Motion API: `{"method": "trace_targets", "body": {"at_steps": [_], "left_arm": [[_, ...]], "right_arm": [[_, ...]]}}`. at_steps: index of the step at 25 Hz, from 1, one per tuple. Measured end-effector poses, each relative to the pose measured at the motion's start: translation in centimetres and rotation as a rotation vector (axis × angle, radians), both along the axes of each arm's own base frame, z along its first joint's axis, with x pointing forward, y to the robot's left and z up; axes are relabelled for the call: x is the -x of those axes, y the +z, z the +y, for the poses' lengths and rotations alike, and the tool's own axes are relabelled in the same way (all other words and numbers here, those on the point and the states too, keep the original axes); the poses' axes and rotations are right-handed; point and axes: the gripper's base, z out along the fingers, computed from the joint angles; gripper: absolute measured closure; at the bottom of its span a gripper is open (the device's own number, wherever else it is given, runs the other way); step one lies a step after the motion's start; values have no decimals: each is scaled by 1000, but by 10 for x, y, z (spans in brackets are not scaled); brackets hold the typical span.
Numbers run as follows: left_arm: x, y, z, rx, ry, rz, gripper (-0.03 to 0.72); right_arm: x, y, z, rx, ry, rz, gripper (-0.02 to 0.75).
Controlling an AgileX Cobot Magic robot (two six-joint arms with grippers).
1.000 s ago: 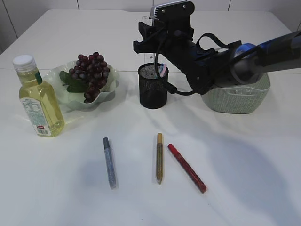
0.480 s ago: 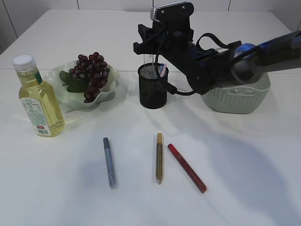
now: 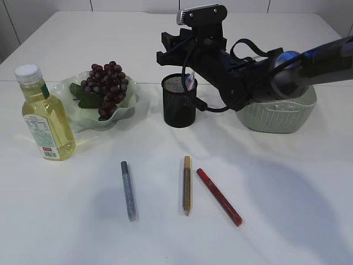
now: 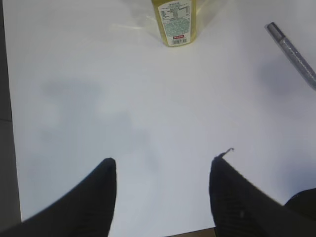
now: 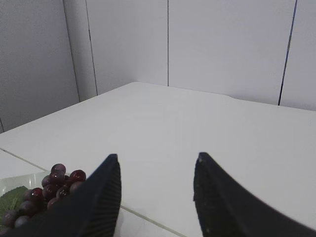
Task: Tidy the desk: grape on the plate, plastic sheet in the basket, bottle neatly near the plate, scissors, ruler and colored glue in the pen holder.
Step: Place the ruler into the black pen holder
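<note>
My right gripper (image 3: 161,46) hangs open above and just behind the black mesh pen holder (image 3: 179,107), with nothing between its fingers (image 5: 157,160). A pink and blue end (image 3: 190,81) pokes out of the holder; I cannot tell what it is. Scissors, ruler and plastic sheet are not discernible. Three colored glue sticks lie on the near table: silver (image 3: 128,190), gold (image 3: 187,185) and red (image 3: 219,197). The grape bunch (image 3: 107,88) rests on the pale green plate (image 3: 66,94). The oil bottle (image 3: 44,113) stands left of the plate. My left gripper (image 4: 164,160) is open over bare table, with the bottle (image 4: 175,22) ahead.
A pale green woven basket (image 3: 278,116) stands right of the pen holder, partly behind my right arm. The silver glue stick (image 4: 291,49) lies to the right in the left wrist view. The table's dark left edge (image 4: 6,148) runs close by there.
A clear strip that stood between the right gripper's fingers a second ago is gone from them. The right jaws have spread wider and the gripper has barely moved. The left gripper is unchanged.
</note>
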Motion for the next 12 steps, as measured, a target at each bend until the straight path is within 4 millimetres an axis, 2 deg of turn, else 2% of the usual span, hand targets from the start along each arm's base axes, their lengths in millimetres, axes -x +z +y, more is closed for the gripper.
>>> {"method": "trace_targets", "body": {"at_steps": [6, 12], "left_arm": [[0, 0, 0, -2, 0, 0, 254], [0, 0, 0, -4, 1, -1, 254]], "right_arm": [[1, 5, -1, 0, -1, 42, 350], [8, 33, -4, 20, -3, 85, 350]]}}
